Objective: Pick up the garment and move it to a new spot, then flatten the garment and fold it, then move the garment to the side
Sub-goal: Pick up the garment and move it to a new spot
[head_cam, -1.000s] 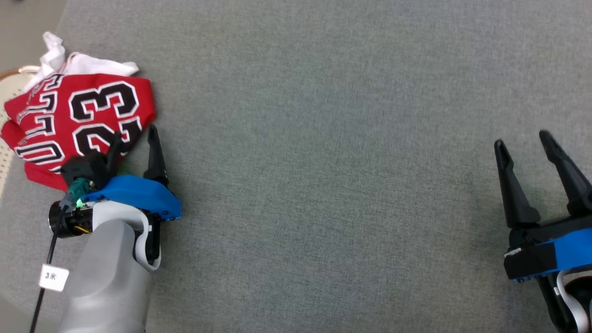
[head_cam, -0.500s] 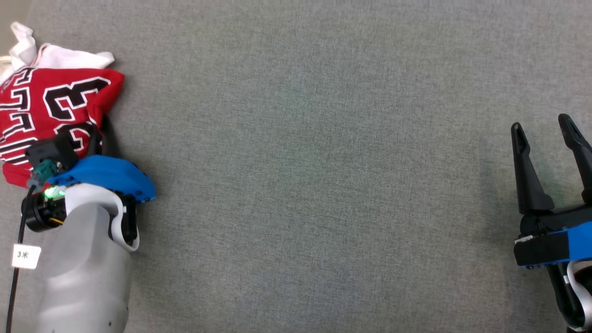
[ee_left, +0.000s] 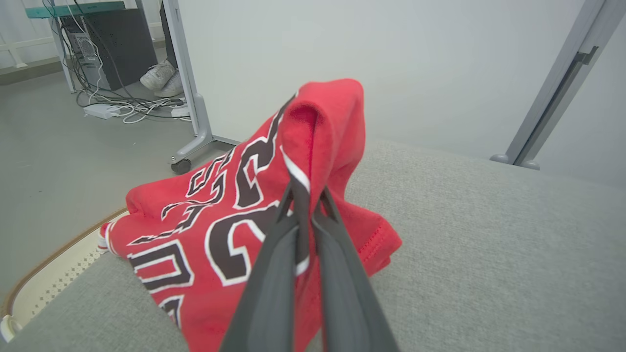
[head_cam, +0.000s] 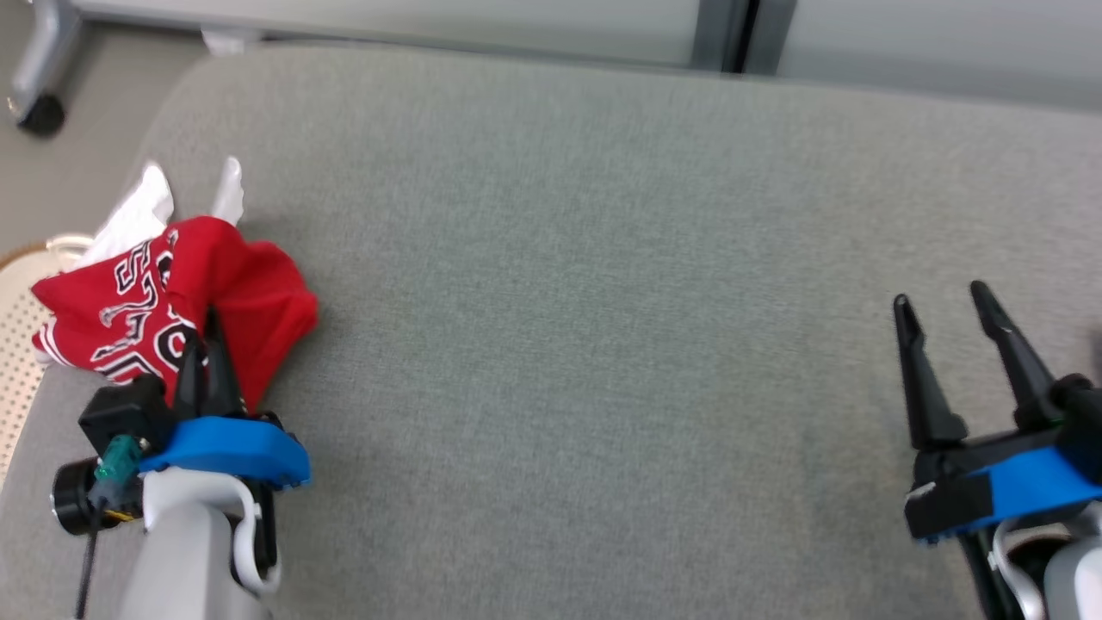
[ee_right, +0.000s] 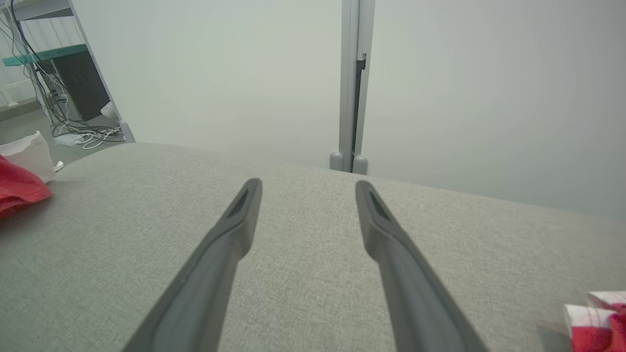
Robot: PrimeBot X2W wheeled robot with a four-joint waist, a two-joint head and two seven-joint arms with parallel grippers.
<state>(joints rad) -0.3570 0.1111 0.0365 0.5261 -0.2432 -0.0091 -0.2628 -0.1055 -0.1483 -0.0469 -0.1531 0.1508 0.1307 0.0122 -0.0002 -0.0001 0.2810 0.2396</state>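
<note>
The crumpled red jersey with black, white-edged numerals (head_cam: pixel 250 301) (ee_left: pixel 210 230) lies at the left edge of the grey fabric-covered bench (head_cam: pixel 603 301), close to its far-left rounded corner. Its long axis runs roughly across the bench, from the left edge toward the middle. One fold is drawn up into a peak, and the rest drapes down and away to the left, so the lettering faces up and leftward. The jersey's left end reaches the bench's left edge, above a pale woven basket (head_cam: pixel 17 344) that stands beside the bench. A white cloth (head_cam: pixel 142 211) lies just behind the jersey, on its far side.

The left tool (head_cam: pixel 205 344) (ee_left: pixel 303 190) is closed, its two dark fingers pinching the raised fold of the jersey between their tips. The right tool (head_cam: pixel 940 297) (ee_right: pixel 307 185) is at the right side of the head view, well apart from the jersey. Its fingers are spread wide, it holds nothing, and bare grey fabric shows between the fingers.
</note>
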